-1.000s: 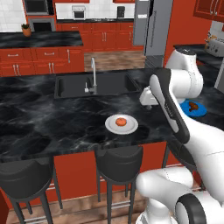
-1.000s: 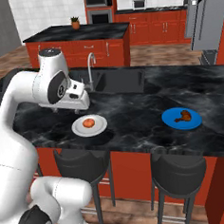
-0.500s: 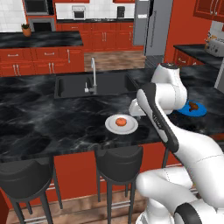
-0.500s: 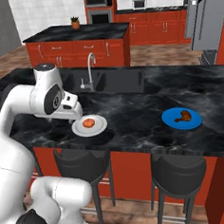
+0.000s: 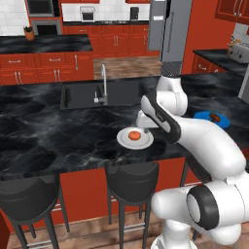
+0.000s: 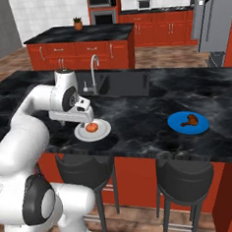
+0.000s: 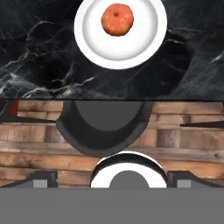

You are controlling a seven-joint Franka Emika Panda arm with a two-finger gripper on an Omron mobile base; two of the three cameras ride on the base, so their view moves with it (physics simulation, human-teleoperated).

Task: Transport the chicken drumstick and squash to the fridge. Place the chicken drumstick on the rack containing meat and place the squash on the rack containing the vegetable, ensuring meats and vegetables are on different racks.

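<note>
The squash (image 5: 133, 135) (image 6: 92, 127) (image 7: 117, 19) is a small orange-red ball lying on a white plate (image 5: 124, 141) (image 6: 103, 132) (image 7: 131, 48) near the island counter's front edge. My gripper (image 5: 145, 128) (image 6: 86, 121) (image 7: 113, 179) hovers just above and beside it, pointing down, open, with nothing between its fingers. Further right, the brown chicken drumstick (image 5: 213, 116) (image 6: 190, 120) rests on a blue plate (image 5: 222, 122) (image 6: 175, 126). The grey steel fridge (image 5: 168, 29) (image 6: 211, 17) stands beyond the island, with its racks out of view.
A sink with a tall faucet (image 5: 103, 82) (image 6: 93, 70) is set into the black marble counter behind the white plate. Three dark bar stools (image 5: 131, 177) (image 6: 184, 172) (image 7: 103, 127) stand under the counter's front edge. Red cabinets line the back wall.
The arm has come down toward the white plate, and the hand now hangs over the squash. The jaws have stayed open.
</note>
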